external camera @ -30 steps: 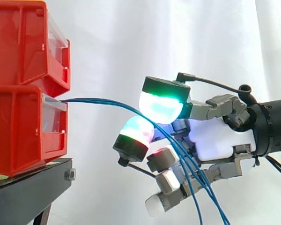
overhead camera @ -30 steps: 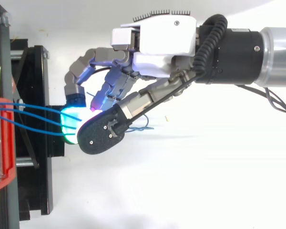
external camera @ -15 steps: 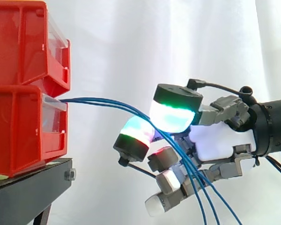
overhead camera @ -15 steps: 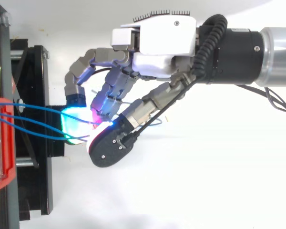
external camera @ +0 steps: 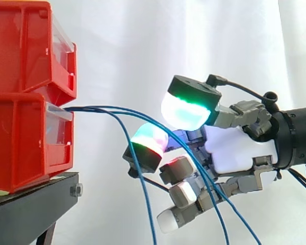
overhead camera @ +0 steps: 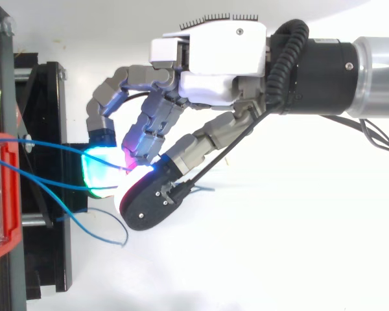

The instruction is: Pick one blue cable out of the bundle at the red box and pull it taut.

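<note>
Blue cables [external camera: 99, 108] come out of the lower red bin [external camera: 20, 143] at the left. Two of them [overhead camera: 52, 148] run right into my hand [external camera: 234, 153], passing between the green-glowing thumb pad [external camera: 186, 109] and a curled finger's pad [external camera: 149, 140], then drop away below the palm. My hand [overhead camera: 214, 65] reaches in from the right, its fingers curled and pinching these two. A third blue cable [external camera: 143, 194] hangs loose from the bin, free of the hand, and loops below the thumb [overhead camera: 107, 220] in the top view.
A second red bin [external camera: 25, 46] is stacked on the lower one. Both rest on a black stand [external camera: 30, 204] at the left, seen from above as a dark frame [overhead camera: 52, 129]. A white curtain hangs behind.
One blue cable has slipped out of the bundle at the hand and now hangs slack near the bin. The thumb has shifted slightly up and away from the finger pad.
</note>
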